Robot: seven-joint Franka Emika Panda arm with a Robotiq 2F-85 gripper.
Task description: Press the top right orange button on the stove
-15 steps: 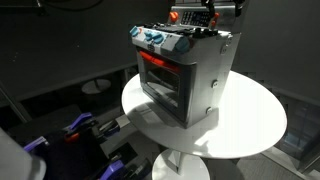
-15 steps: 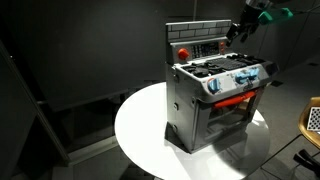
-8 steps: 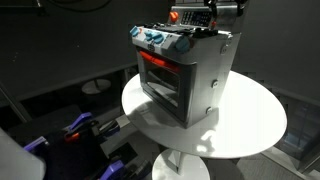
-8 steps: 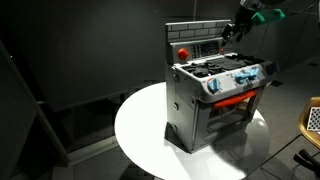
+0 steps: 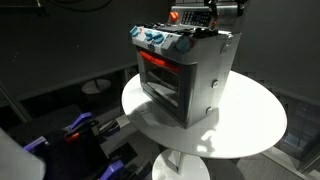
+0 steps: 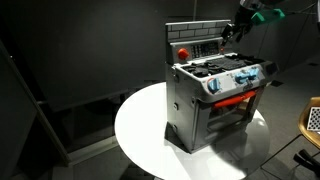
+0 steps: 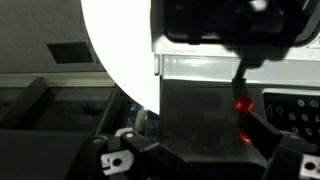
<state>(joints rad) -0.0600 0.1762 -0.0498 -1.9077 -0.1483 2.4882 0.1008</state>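
Note:
The silver-grey toy stove (image 5: pixel 185 75) with an orange-red oven door handle and blue knobs stands on a round white table (image 5: pixel 250 125); it also shows in an exterior view (image 6: pixel 215 100). My gripper (image 6: pixel 233 30) is at the upper right of the stove's dark back panel (image 6: pixel 200 45). In the wrist view its fingers (image 7: pixel 241 92) are apart, with one tip at a glowing orange button (image 7: pixel 244 105). A second orange button (image 7: pixel 244 134) glows just below it. The gripper (image 5: pixel 207 12) holds nothing.
A red round button (image 6: pixel 183 52) sits at the panel's other end. The table (image 6: pixel 140 125) drops off all round into a dark room. Blue and black equipment (image 5: pixel 85 130) lies on the floor beside the table. A pale object (image 6: pixel 312 118) stands at the frame edge.
The gripper has moved a little closer to the back panel's upper right corner. The stove has not moved.

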